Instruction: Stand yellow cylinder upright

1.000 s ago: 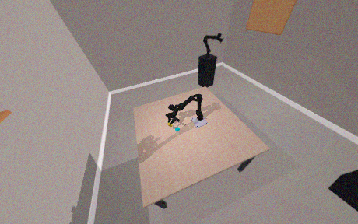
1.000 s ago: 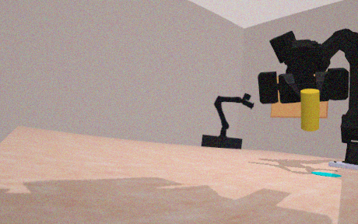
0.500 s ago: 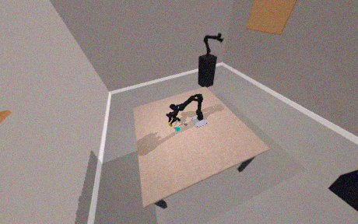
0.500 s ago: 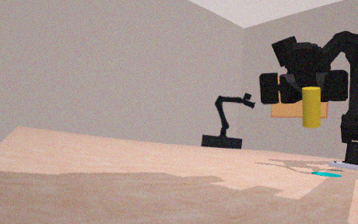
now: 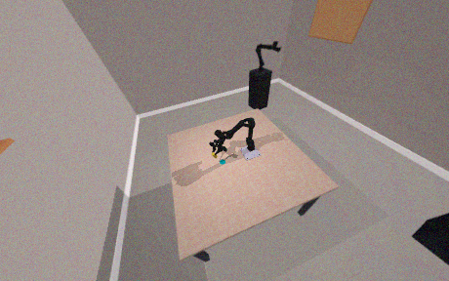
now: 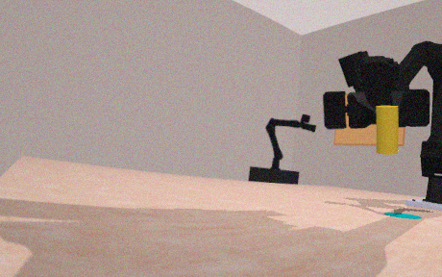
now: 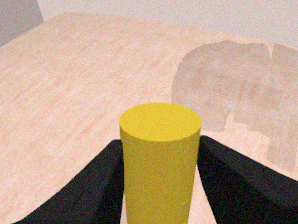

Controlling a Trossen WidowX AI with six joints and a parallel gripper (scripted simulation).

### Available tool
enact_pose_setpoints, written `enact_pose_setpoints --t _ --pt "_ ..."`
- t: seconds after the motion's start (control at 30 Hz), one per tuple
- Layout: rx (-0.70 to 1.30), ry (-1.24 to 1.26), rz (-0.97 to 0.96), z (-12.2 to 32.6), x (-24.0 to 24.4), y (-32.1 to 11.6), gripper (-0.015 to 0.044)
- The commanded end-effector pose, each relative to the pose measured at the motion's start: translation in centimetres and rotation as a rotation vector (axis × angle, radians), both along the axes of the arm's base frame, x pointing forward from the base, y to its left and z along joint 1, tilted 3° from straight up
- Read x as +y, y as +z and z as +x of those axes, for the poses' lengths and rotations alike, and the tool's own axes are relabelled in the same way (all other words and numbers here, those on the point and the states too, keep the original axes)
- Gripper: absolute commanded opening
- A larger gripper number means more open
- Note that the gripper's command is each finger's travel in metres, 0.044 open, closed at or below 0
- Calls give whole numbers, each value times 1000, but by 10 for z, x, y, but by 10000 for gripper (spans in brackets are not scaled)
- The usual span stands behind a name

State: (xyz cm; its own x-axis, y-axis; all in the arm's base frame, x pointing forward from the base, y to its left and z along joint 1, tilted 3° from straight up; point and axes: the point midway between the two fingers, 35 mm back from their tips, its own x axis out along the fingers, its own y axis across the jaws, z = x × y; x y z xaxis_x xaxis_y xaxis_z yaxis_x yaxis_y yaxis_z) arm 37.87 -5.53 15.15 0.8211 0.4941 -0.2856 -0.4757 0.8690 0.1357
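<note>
The robot arm [image 5: 252, 128] [image 6: 434, 96] is black all over, in a dark, matt tone with hardly any highlights. Its links look slim and tubular in the top view, joined by thicker, rounded joint housings, and the elbow [image 5: 250, 121] [image 6: 425, 50] has a smoothly curved outer edge. Close up, the lower column breaks into blocky sections with squared edges. At its foot lies a flat, pale lavender base plate [image 5: 256, 156] [image 6: 412, 204] with small dark dots on it. The hand [image 5: 214, 153] [image 6: 387, 127] [image 7: 160, 147] has broad black blocks with rounded corners, and its two black fingers taper toward their tips.
</note>
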Motion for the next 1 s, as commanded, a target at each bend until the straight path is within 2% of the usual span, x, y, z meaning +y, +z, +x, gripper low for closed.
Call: enact_pose_setpoints --t 0.0,0.97 --pt "-23 7 7 -3 0 3 105" --pt "-149 59 35 -31 5 8 105"
